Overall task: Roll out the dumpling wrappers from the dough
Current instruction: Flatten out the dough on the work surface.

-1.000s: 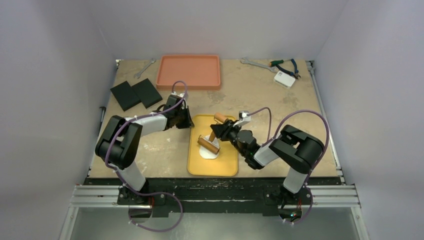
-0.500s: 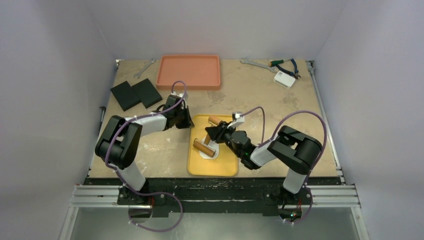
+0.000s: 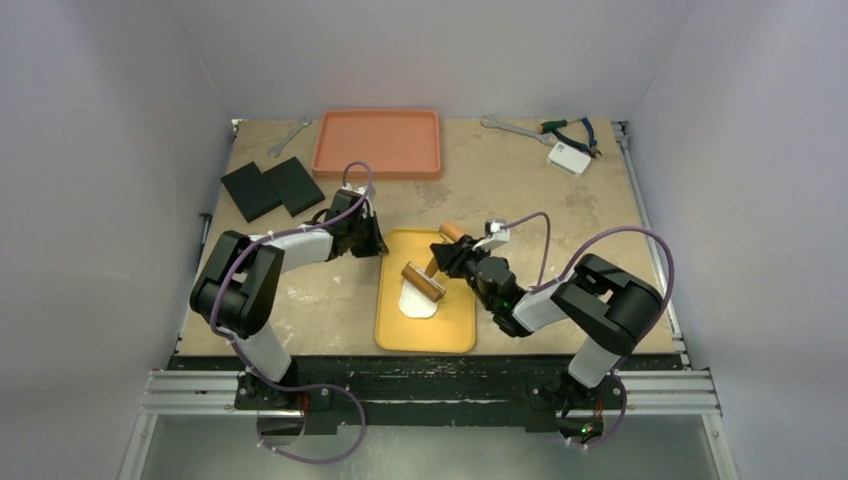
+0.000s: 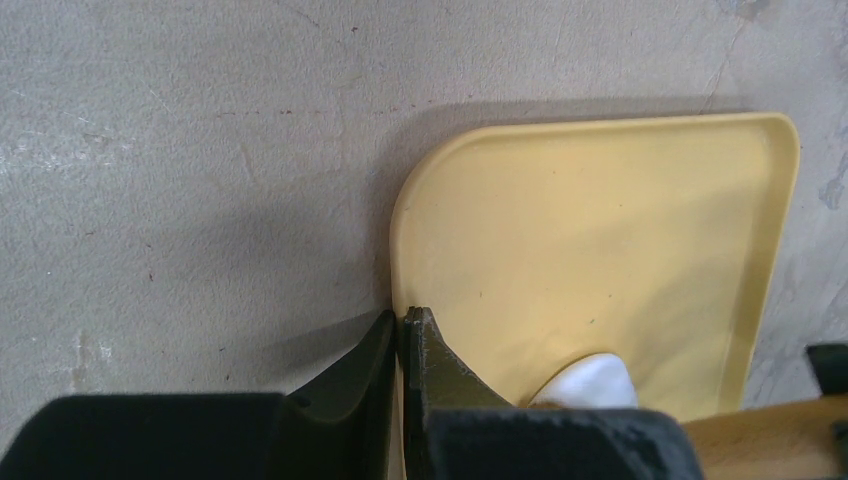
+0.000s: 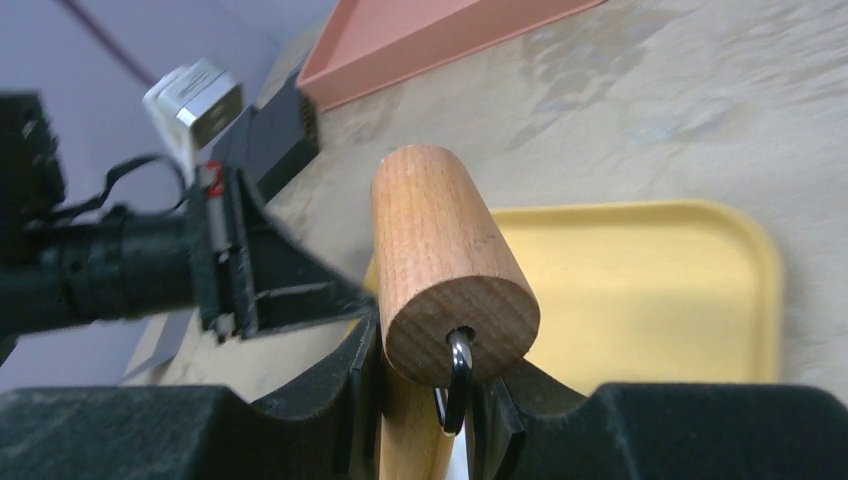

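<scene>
Right pincer (image 3: 442, 262) grips rolling pin (image 3: 423, 283) handle, roller diagonal across dough sheet (image 3: 418, 305); left pincer (image 4: 402, 330) closed, apparently on yellow tray (image 4: 600, 230) rim

From above, the roller (image 3: 424, 282) covers the far end of the white dough (image 3: 418, 303), so I can't judge its outline. On my left wrist camera only a tip of it shows past the left gripper (image 4: 402, 335). The right wrist view hides the roller's barrel behind its handle, and that other gripper is blurred
</scene>
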### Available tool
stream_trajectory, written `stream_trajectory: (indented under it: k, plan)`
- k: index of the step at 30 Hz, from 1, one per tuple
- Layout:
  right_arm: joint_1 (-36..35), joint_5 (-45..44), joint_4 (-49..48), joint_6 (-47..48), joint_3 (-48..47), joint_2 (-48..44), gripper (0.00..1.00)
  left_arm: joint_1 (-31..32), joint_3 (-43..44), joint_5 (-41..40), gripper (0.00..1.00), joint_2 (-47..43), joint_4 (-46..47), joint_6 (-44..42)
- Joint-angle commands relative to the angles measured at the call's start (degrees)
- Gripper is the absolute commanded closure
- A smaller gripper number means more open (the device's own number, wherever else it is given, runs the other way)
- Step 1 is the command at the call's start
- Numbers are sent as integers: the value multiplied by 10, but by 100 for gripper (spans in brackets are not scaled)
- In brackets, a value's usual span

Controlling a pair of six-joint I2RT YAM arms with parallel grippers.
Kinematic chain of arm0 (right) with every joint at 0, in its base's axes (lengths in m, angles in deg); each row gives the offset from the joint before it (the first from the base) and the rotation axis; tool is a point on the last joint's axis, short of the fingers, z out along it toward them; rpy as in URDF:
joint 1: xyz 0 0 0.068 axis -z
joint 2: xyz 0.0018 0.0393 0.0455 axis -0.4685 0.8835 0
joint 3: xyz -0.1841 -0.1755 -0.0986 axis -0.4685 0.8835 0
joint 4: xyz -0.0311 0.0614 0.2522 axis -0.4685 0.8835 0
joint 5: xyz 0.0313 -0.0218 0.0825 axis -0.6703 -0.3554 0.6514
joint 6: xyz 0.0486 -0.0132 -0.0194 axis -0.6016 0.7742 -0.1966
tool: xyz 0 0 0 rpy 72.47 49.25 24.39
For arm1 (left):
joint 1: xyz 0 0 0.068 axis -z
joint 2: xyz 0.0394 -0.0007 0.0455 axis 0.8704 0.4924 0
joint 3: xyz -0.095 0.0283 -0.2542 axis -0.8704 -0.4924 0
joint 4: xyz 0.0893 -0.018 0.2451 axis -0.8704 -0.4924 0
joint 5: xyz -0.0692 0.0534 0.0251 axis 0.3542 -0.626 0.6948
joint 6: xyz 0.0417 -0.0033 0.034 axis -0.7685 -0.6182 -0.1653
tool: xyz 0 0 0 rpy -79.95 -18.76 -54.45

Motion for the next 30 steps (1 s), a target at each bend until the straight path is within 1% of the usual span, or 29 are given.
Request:
stream_trajectory:
  k: [1,3,5,7,8,10,13,16,19,21,24,27,30]
  plan:
    - [-49,5,119,26,14,39,100,-11,-18,-23,100,17,-52,-12]
    - [-47,12,110,13,34,37,100,-14,-19,-23,100,15,-53,-13]
    - [-22,0,122,21,56,19,100,-15,-19,-23,100,13,-53,-13]
    - [21,13,127,29,72,-4,100,-16,-19,-22,100,13,-53,-14]
    - [31,13,132,37,74,-15,100,-16,-19,-20,100,14,-53,-14]
    - [33,6,177,52,62,-28,100,-16,-19,-19,100,15,-52,-14]
    - [25,4,170,62,54,-23,100,-17,-18,-20,100,15,-52,-14]
    - [-14,1,165,50,43,-12,100,-18,-18,-22,100,15,-53,-14]
    - [-42,13,193,41,22,0,100,-18,-19,-21,100,17,-53,-15]
    - [-38,11,195,27,44,-11,100,-19,-19,-21,100,16,-53,-15]
    - [9,9,204,45,74,-50,100,-19,-19,-21,100,15,-53,-17]
    - [17,0,255,68,54,-66,100,-20,-19,-19,100,17,-51,-15]
    - [16,-2,256,63,45,-51,100,-20,-19,-18,100,16,-51,-15]
